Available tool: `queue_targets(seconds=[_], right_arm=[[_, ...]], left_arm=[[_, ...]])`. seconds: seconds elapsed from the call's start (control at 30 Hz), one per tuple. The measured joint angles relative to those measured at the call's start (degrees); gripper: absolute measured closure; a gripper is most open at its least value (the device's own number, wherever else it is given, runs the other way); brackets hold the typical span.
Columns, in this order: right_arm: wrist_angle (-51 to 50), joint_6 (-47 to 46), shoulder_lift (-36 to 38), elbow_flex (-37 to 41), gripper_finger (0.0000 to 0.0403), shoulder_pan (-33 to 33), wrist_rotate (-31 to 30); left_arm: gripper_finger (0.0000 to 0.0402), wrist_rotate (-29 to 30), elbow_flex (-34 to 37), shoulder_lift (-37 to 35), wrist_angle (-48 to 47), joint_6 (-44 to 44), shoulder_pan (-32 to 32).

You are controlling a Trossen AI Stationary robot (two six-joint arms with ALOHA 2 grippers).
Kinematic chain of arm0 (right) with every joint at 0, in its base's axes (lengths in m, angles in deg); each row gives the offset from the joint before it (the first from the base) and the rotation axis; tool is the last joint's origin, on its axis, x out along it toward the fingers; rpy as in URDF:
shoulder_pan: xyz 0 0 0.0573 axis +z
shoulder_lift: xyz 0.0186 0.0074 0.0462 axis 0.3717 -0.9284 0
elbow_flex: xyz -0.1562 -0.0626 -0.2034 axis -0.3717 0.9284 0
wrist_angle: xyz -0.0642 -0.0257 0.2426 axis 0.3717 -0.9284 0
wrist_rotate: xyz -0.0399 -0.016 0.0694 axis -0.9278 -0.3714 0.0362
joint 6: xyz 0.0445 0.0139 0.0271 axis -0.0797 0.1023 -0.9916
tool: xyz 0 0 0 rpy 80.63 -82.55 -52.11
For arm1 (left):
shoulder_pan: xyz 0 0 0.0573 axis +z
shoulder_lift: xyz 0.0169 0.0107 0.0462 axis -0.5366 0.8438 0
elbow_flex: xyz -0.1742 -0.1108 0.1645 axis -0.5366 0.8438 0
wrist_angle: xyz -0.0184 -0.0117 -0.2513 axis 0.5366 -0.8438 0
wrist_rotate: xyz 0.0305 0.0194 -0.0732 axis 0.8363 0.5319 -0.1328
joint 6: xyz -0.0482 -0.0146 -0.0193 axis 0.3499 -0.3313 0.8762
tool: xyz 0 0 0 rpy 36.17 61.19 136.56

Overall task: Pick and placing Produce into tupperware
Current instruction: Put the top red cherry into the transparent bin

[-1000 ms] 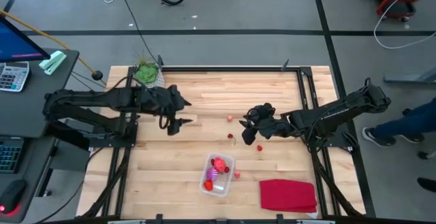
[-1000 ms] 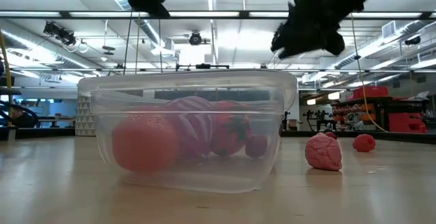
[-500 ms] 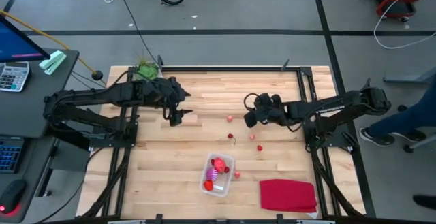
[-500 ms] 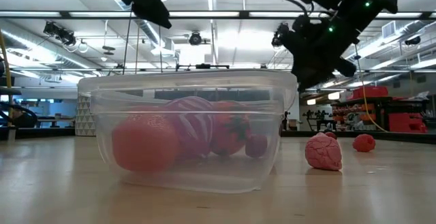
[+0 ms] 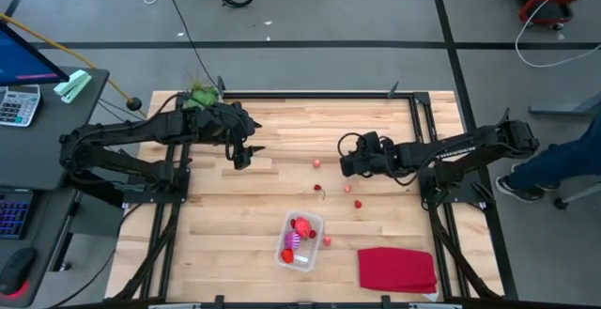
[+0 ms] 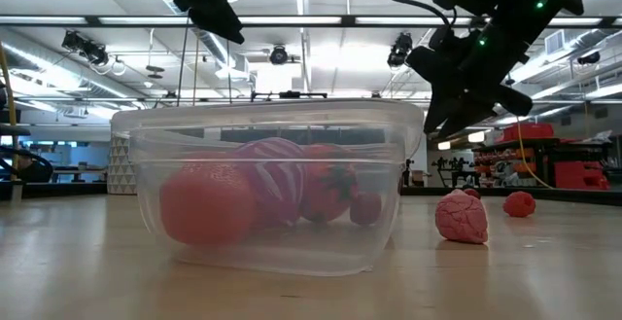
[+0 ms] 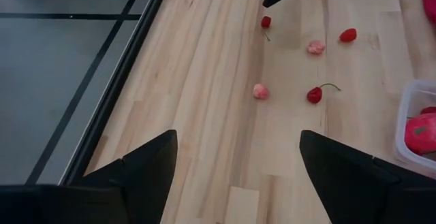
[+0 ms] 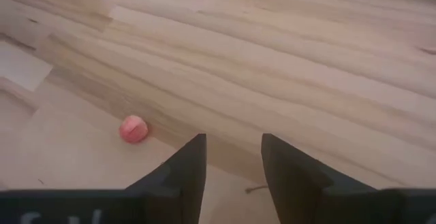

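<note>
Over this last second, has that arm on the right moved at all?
Yes. In the high view the right gripper has swung away from the red cloth, toward the table's far edge, and is open.

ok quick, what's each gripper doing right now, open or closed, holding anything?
Left gripper: open, empty, above the table.
Right gripper: open, empty, near a small pink piece.

My left arm stretched in from the left side, my left gripper hovering over the table's back-left part, fingers spread wide, my right arm reaching in from the right, my right gripper near mid-table, fingers slightly parted
</note>
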Motion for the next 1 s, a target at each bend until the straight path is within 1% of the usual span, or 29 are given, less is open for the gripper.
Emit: queue_targets(seconds=[0.13, 0.33, 0.57, 0.73, 0.83, 1.0], right_arm=[[-0.53, 0.02, -0.02, 0.0, 0.0252, 1.13, 0.01], [-2.84, -2.08, -1.89, -0.04, 0.0235, 2.5, -0.21], [-4.98, -6.85, -9.23, -0.04, 0.023, 2.17, -2.06], [-5.16, -9.3, -14.7, -0.04, 0.0231, 1.35, -2.2], [-4.89, -10.7, -17.13, -0.04, 0.0231, 1.09, -2.4], [-4.96, -11.04, -19.08, -0.04, 0.0231, 1.11, -2.2]], left_arm=[[0.0088, -0.02, 0.1, 0.0, 0.08, -0.04, -0.02], [0.0088, 0.0, 0.63, 0.07, -1.23, -0.02, -0.02], [0.0088, -0.02, 0.63, 0.21, -1.3, 0.14, -0.02], [0.0088, -0.02, 0.69, 1.14, -1.31, 0.14, -0.02], [0.0088, -0.03, 0.73, 1.81, -1.55, 0.11, -0.02], [0.0088, -0.02, 0.72, 3.08, -1.61, 0.03, 0.03]])
